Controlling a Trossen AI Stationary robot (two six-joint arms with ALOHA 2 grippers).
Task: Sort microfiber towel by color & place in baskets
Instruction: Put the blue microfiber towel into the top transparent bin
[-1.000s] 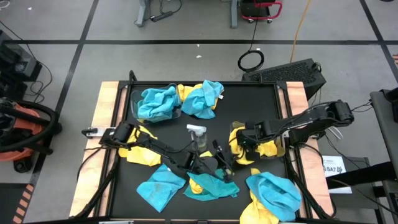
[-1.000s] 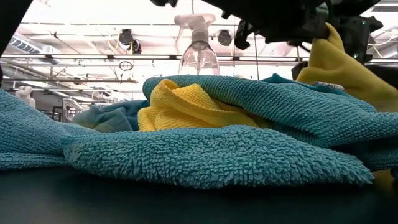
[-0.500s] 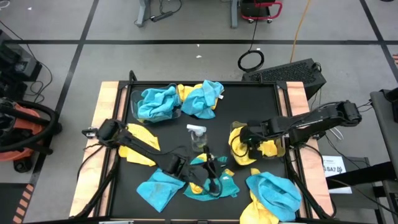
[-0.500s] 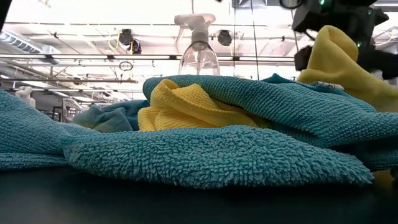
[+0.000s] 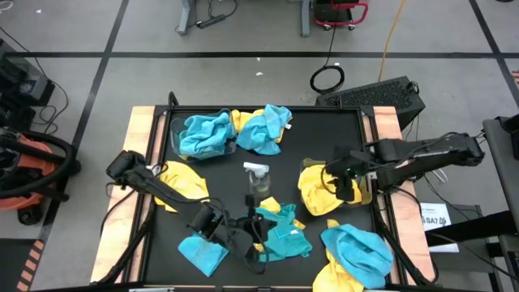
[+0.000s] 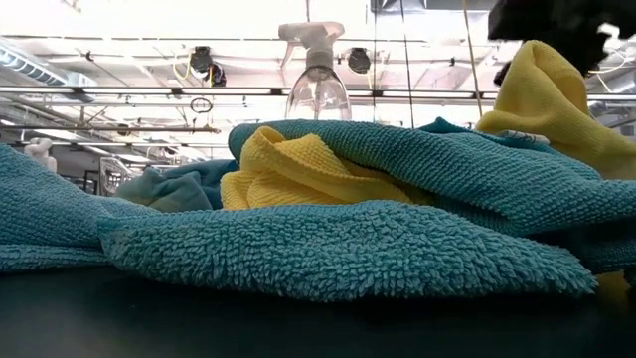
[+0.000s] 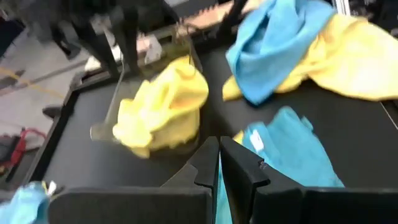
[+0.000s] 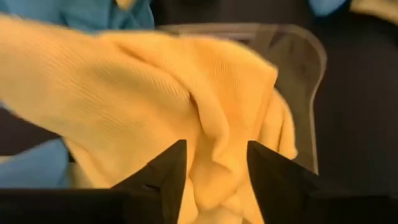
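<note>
Grey floor (image 5: 243,73) crossed by dark tape lines (image 5: 259,55), a coiled black cable (image 5: 327,79) lying on it, and bright ceiling lights (image 6: 149,40) over pipework beyond.

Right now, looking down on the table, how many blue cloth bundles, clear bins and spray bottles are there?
Turquoise cloth bundles: 5
Clear bins: 2
Spray bottle: 1
Total: 8

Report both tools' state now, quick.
Left tool: closed, holding nothing, above a turquoise towel.
Right tool: open, holding nothing, over the yellow towel in the basket.
</note>
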